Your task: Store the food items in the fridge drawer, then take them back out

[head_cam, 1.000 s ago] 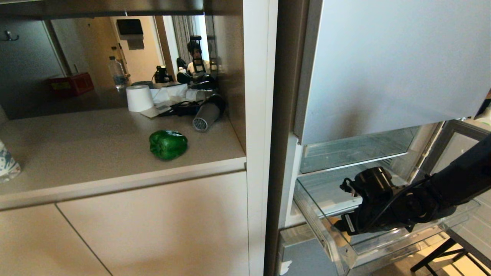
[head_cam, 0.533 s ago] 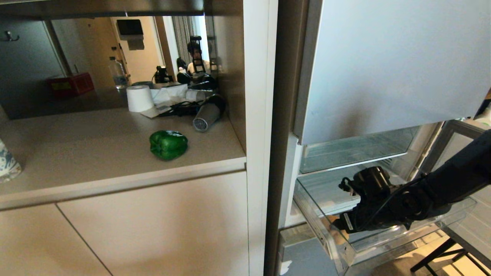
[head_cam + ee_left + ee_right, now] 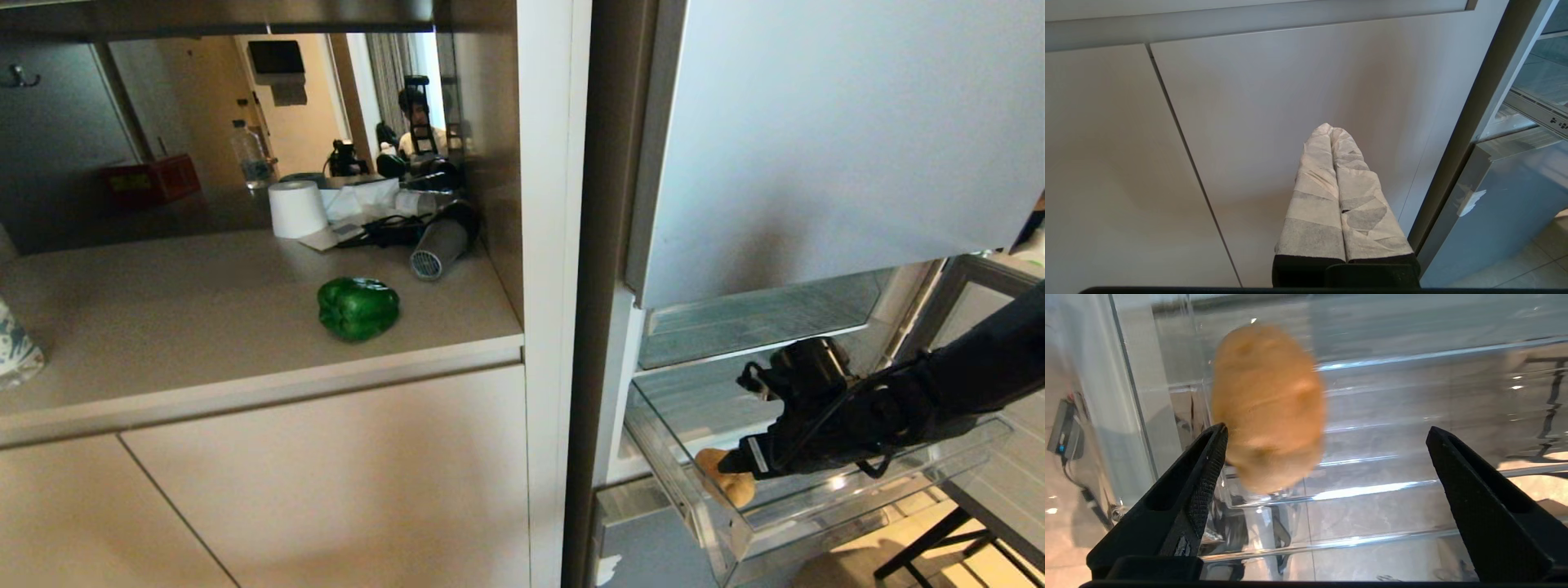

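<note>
Right wrist view: right gripper (image 3: pixel 1327 445) spread wide, potato (image 3: pixel 1267 404) released in fridge drawer (image 3: pixel 1412 367); retracting carelessly risks nudging it.

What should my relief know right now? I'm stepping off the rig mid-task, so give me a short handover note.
Right gripper: open, inside the fridge drawer, not holding anything.
Left gripper: shut, parked in front of the cabinet door.
Potato: in the drawer, near its left end.
Bell pepper: on the counter.
Left: store the pepper, then take both back out.
</note>
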Robot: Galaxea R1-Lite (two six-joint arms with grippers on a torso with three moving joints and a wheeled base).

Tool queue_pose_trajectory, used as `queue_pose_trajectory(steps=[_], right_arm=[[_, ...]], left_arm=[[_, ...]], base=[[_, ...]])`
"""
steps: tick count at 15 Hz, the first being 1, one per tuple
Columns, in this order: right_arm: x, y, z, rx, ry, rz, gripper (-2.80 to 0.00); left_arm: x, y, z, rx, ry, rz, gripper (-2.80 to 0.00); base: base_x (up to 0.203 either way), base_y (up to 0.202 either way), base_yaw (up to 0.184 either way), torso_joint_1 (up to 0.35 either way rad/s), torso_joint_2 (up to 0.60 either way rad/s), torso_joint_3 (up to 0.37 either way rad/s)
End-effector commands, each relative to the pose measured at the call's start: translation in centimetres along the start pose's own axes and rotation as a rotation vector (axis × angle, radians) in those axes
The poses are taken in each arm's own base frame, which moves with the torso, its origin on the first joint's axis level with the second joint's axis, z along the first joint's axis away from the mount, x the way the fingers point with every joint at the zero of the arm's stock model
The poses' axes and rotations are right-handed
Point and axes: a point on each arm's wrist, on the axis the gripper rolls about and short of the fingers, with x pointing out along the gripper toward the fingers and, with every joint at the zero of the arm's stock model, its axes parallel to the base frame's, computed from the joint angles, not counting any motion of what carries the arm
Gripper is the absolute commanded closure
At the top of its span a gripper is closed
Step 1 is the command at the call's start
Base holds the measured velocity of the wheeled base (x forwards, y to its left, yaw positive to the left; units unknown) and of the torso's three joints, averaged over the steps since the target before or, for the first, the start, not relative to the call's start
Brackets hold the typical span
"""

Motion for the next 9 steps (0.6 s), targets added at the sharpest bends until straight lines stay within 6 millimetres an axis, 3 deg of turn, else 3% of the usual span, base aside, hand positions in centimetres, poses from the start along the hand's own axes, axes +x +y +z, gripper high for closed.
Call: queue_pose_trajectory(steps=[1,9], right_arm=[[-1.0,-0.1,0.5,0.001,-0.034,0.002,-2.80],[0.5,0.5,0.5,-0.020,-0.007,0.012,-2.80]], left_arm=[[0.1,0.0,-0.3,0.000,0.008,0.000,0.00],[0.1,0.0,-0.3,0.000,0.008,0.000,0.00]], base=[[0.000,0.000,0.000,0.000,0.00,0.000],[0.000,0.000,0.000,0.000,0.00,0.000]])
